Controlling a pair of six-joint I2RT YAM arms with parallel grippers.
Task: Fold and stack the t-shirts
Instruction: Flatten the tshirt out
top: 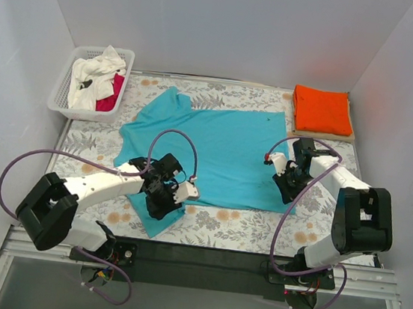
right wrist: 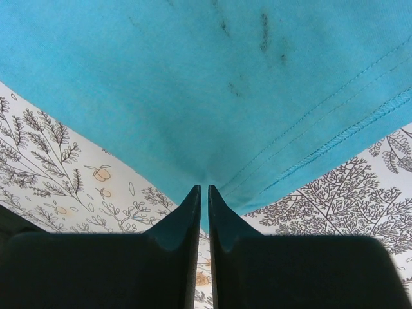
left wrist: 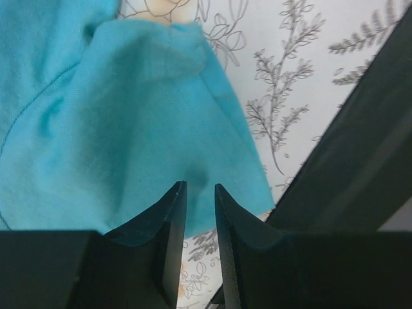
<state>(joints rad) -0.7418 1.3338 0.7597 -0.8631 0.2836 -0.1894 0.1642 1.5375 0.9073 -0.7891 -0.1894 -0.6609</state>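
Observation:
A teal t-shirt (top: 223,145) lies spread flat across the middle of the floral table. My left gripper (top: 164,204) hovers at its near left sleeve; in the left wrist view the left gripper (left wrist: 200,185) has its jaws a small gap apart, with the teal sleeve (left wrist: 129,129) lying just beyond the tips. My right gripper (top: 288,189) is at the shirt's near right corner. There the right gripper (right wrist: 203,187) is closing on the hemmed teal cloth (right wrist: 212,84), which puckers at the tips. A folded orange t-shirt (top: 321,110) lies at the back right.
A white lattice basket (top: 62,90) at the back left holds crumpled white (top: 96,73) and red-pink (top: 111,94) shirts. White walls close in three sides. A black rail (top: 201,258) runs along the near edge, showing as a dark bar (left wrist: 360,148) in the left wrist view.

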